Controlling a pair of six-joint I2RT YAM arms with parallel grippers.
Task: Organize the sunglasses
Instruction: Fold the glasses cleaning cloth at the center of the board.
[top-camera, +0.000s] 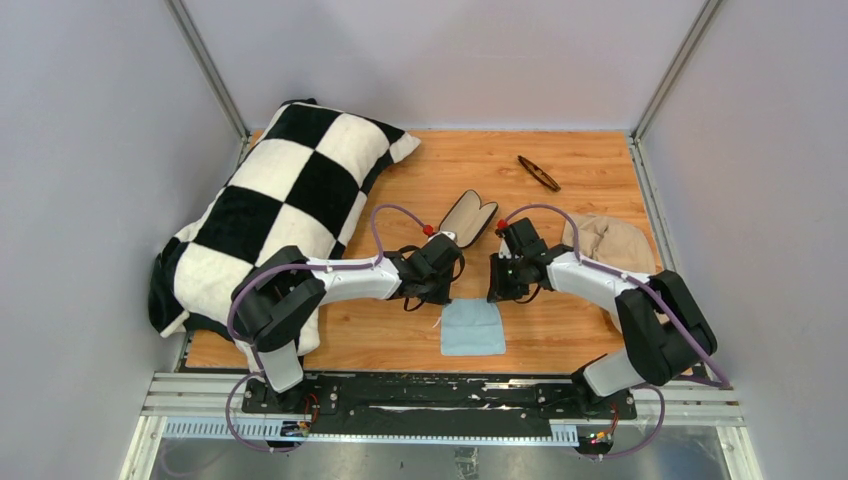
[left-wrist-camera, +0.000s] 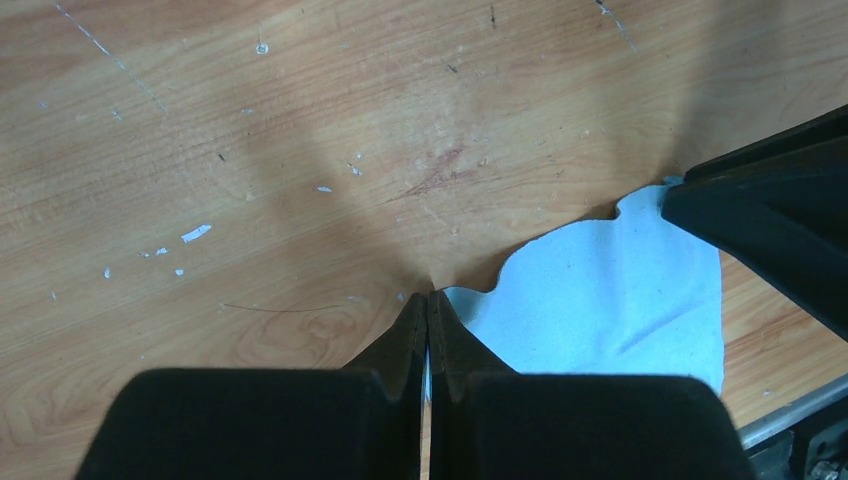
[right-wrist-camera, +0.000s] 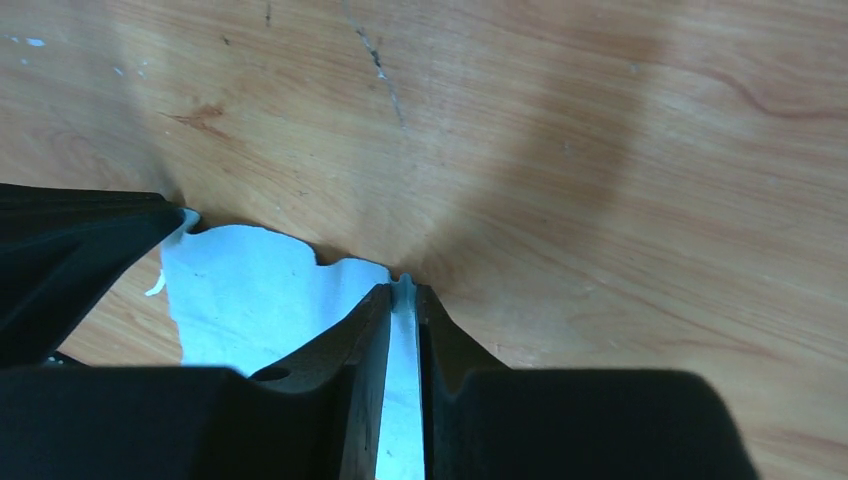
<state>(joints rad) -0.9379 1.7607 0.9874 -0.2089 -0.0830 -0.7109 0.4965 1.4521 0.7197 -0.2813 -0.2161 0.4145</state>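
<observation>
The left gripper (left-wrist-camera: 428, 296) is closed on the very edge of the blue cloth (top-camera: 473, 332); the right gripper (right-wrist-camera: 402, 285) pinches its other corner. The sunglasses (top-camera: 538, 172) lie far back right. Lifting, the thin left hold may slip.

Pale grey walls (top-camera: 440, 50), scuffed wooden tabletop (top-camera: 590, 170), metal corner posts (top-camera: 205, 65)

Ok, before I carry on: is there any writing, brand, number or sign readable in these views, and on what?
None: no text can be read in any view.
Black case: no brand or label shows.
Sunglasses: too small to tell whether the frame carries a mark.
Blue cloth: plain, no print.
Checkered pillow: pattern only, no tag in view.
</observation>
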